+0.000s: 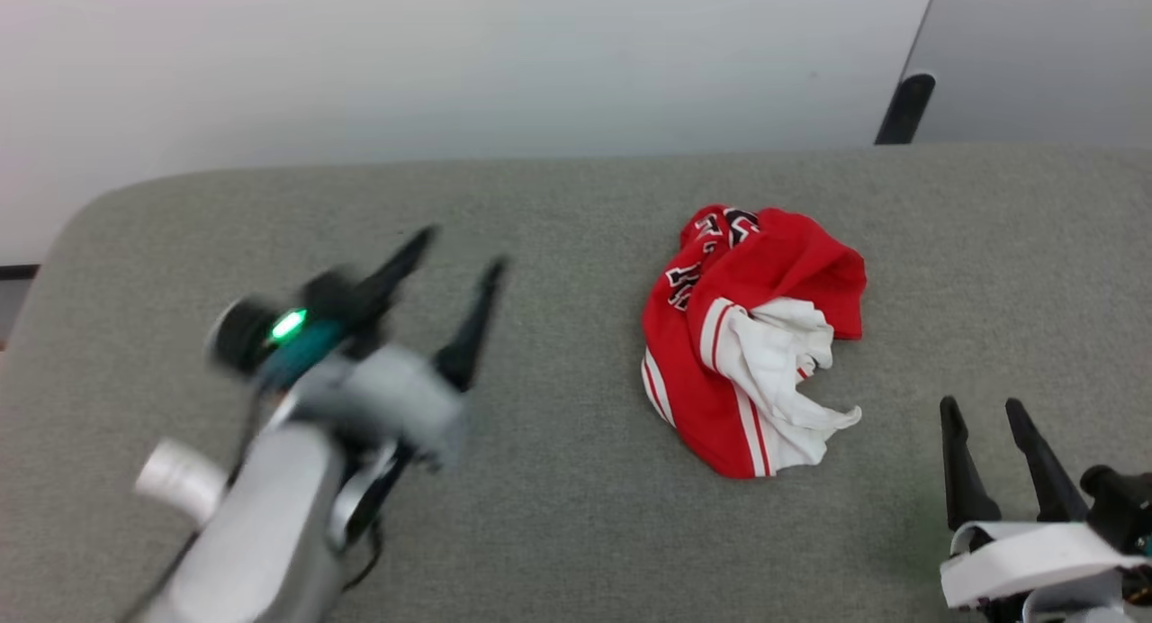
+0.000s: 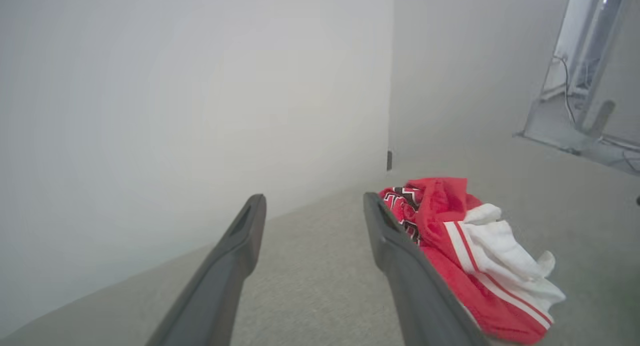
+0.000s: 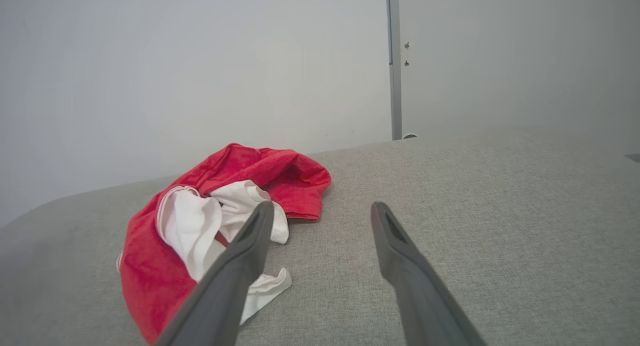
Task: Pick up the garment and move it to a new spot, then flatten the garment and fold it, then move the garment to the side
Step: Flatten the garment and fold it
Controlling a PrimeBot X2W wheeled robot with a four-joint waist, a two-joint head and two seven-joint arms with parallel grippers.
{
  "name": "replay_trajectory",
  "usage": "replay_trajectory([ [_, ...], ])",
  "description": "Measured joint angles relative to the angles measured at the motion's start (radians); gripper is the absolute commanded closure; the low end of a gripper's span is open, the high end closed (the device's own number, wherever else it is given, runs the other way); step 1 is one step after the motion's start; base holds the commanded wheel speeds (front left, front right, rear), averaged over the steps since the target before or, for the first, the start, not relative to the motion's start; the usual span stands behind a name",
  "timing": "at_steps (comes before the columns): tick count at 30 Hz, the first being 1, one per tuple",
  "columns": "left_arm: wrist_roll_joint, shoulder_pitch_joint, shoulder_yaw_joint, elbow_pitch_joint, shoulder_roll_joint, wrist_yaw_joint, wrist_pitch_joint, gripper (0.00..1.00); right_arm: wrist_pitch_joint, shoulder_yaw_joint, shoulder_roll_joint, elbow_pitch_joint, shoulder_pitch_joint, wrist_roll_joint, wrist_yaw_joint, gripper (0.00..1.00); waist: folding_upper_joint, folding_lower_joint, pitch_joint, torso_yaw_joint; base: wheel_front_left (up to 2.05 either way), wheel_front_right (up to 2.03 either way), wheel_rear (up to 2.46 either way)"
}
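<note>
One garment (image 1: pixel 751 335) lies crumpled on the table (image 1: pixel 558 515), right of the table's middle and nearer its far edge. It is a red heap with white sleeve cloth spilling out on the near side and black lettering showing at the back.

It looks light, limp and not slippery, so I'd expect it to sag and unroll when lifted. The raised red fold on top of the heap seems the surest place to pinch. The loose white sleeve tail would likely drag the rest behind it.

Two grippers, two dark fingers each. The left gripper (image 1: pixel 460 250), blurred, hangs over the table's left half, jaws spread wide and empty. The right gripper (image 1: pixel 981 406) sits at the table's near right corner, also spread and holding nothing.
</note>
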Motion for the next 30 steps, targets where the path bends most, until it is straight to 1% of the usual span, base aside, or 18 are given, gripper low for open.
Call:
replay_trajectory([
  [2,-0.044,-0.109,-0.107,0.019,0.02,-0.001,0.122,0.0,0.0,-0.004,0.004,-0.002,-0.016,0.004,0.0,0.0,0.0,0.0,0.013,-0.01,0.0,0.0,0.0],
  [5,-0.171,-0.257,-0.249,0.054,0.021,-0.001,0.348,0.0,0.0,-0.015,0.015,-0.01,-0.033,0.004,0.0,0.0,0.0,0.0,0.037,-0.026,0.0,0.0,0.0],
  [7,-0.281,-0.326,-0.312,0.072,-0.006,-0.001,0.497,0.0,0.0,-0.022,0.022,-0.014,-0.04,0.006,0.0,0.0,0.0,0.0,0.054,-0.039,0.0,0.0,0.0],
  [9,-0.38,-0.376,-0.342,0.092,-0.037,-0.001,0.625,0.0,0.0,-0.028,0.029,-0.019,-0.05,0.007,0.0,0.0,0.0,0.0,0.073,-0.052,0.0,0.0,0.0],
  [11,-0.456,-0.408,-0.345,0.129,-0.073,0.006,0.738,0.0,0.0,-0.034,0.038,-0.022,-0.059,0.008,0.0,0.0,0.0,0.0,0.092,-0.067,0.0,0.0,0.0],
  [12,-0.472,-0.419,-0.351,0.144,-0.089,0.021,0.784,0.0,0.0,-0.038,0.042,-0.024,-0.065,0.01,0.0,0.0,0.0,0.0,0.103,-0.075,0.0,0.0,0.0],
  [14,-0.473,-0.444,-0.378,0.166,-0.114,0.037,0.852,0.0,0.0,-0.047,0.05,-0.028,-0.077,0.012,0.0,0.0,0.0,0.0,0.124,-0.089,0.0,0.0,0.0],
  [16,-0.482,-0.461,-0.396,0.189,-0.139,0.057,0.904,0.0,0.0,-0.048,0.057,-0.029,-0.091,0.012,0.0,0.0,0.0,-0.0001,0.146,-0.104,0.0,0.0,0.0],
  [17,-0.482,-0.464,-0.406,0.196,-0.148,0.058,0.921,0.0,0.0,-0.048,0.06,-0.029,-0.098,0.012,0.0,0.0,0.0,0.0,0.155,-0.113,0.0,0.0,0.0],
  [19,-0.483,-0.466,-0.413,0.22,-0.161,0.075,0.939,0.0,0.0,-0.044,0.066,-0.03,-0.113,0.013,0.0,0.0,0.0,0.0,0.172,-0.131,0.0,0.0,0.0],
  [20,-0.483,-0.466,-0.415,0.23,-0.164,0.083,0.944,0.0,0.0,-0.04,0.069,-0.03,-0.119,0.013,0.0,0.0,0.0,-0.0001,0.18,-0.141,0.0,0.0,0.0],
  [24,-0.488,-0.467,-0.419,0.264,-0.178,0.093,0.941,0.0,0.0,-0.035,0.079,-0.027,-0.127,0.013,0.0,0.0,0.0,0.0,0.208,-0.172,0.0,0.0,0.0],
  [30,-0.497,-0.478,-0.423,0.292,-0.203,0.102,0.936,0.0,0.0,-0.027,0.085,-0.023,-0.135,0.013,0.0,0.0,0.0,-0.0001,0.239,-0.196,0.0,0.0,0.0],
])
